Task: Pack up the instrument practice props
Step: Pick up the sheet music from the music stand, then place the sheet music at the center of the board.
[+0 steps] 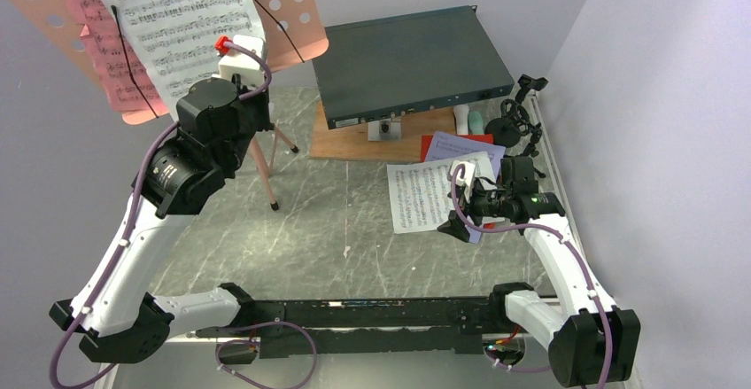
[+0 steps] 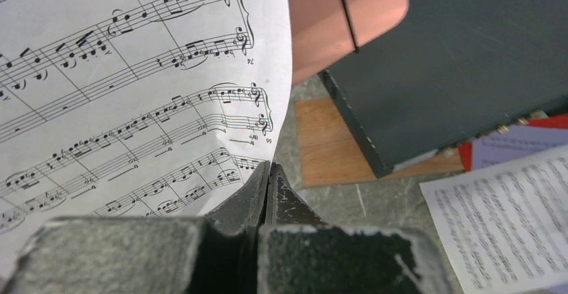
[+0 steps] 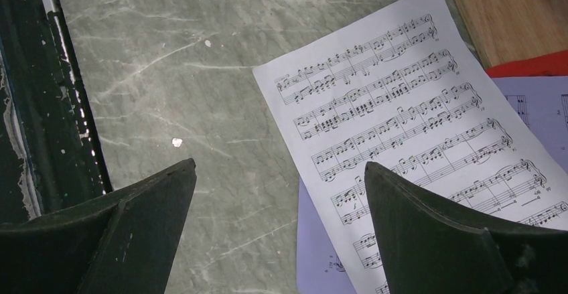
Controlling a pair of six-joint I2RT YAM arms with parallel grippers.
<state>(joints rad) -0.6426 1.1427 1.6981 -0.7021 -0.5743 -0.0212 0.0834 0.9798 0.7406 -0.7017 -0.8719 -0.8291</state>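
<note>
Left gripper [image 2: 269, 171] jaws pressed together at raised white sheet-music page [image 2: 134, 106] edge, grip unclear | right gripper [image 3: 279, 165] jaws wide over flat white page [image 3: 388, 100] on table [image 3: 201, 73]

A music stand [image 1: 288, 17] stands at the far left of the counter [image 1: 336, 221], with a sheet [image 1: 177, 17] on it. To its right, a flat box [image 1: 407, 61] is held up above a board [image 1: 350, 141]. Loose pages [image 1: 423, 196] lie nearer, right of centre. Tubes [image 1: 469, 121] and a mic stand [image 1: 518, 125] sit far right.
</note>
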